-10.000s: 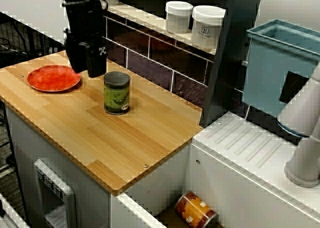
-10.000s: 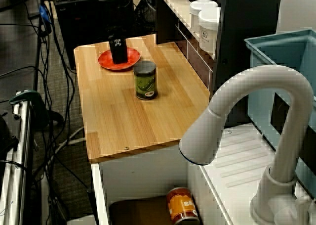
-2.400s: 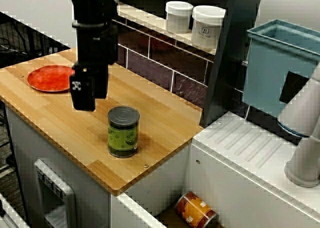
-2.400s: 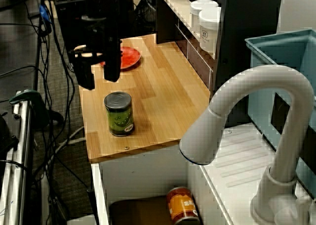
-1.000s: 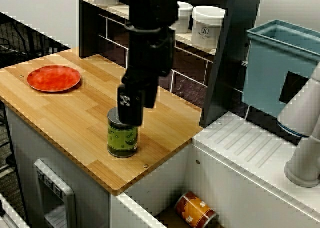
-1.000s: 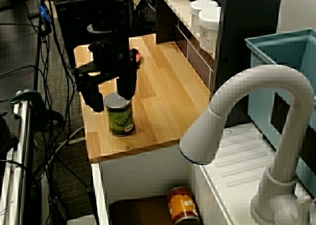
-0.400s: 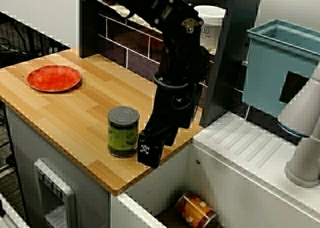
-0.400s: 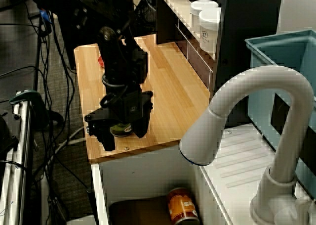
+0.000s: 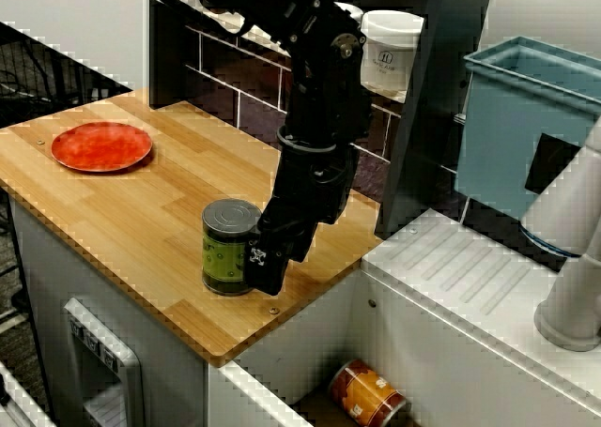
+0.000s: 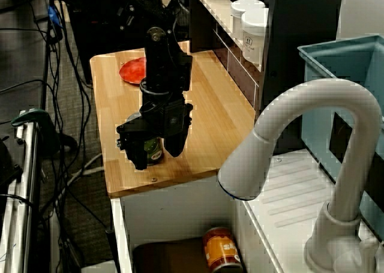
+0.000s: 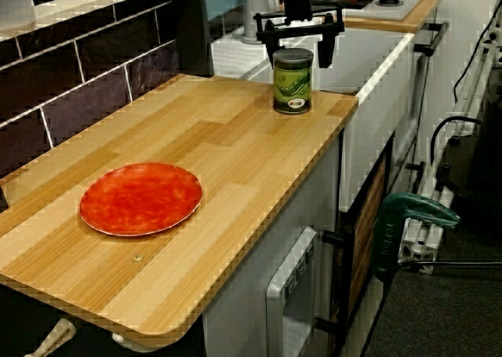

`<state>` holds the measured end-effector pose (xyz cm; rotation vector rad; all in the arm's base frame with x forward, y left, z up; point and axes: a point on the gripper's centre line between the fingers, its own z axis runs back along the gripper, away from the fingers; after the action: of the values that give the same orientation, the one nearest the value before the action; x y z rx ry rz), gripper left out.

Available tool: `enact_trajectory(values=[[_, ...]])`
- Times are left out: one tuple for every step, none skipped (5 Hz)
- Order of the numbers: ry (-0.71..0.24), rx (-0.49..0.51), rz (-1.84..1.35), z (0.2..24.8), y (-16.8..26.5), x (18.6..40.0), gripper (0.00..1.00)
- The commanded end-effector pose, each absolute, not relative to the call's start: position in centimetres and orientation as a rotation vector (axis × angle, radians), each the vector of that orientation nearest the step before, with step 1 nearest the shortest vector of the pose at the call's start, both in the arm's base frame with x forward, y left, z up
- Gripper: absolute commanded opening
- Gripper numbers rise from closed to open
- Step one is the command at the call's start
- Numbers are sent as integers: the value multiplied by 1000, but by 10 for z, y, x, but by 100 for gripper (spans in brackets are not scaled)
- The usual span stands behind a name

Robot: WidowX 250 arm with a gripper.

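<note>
Where the wooden counter (image 9: 141,221) ended at the left, we found a red plate (image 9: 101,146) lying flat. Near the right edge a green can (image 9: 225,249) stood upright. We recorded the gripper (image 10: 155,152) low beside it, fingers (image 10: 137,156) spread on its sink side; contact could not be confirmed. Rightward, an orange can (image 9: 368,396) lay in the white sink (image 9: 451,267), a blue bin (image 9: 512,127) beyond.
</note>
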<state>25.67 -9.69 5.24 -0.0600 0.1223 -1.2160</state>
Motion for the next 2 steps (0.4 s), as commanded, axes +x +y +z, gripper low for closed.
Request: enact_trajectory(values=[[119,-57,-1269,65,-55,262,100],[141,-107,-1332,70,-34,253,100]])
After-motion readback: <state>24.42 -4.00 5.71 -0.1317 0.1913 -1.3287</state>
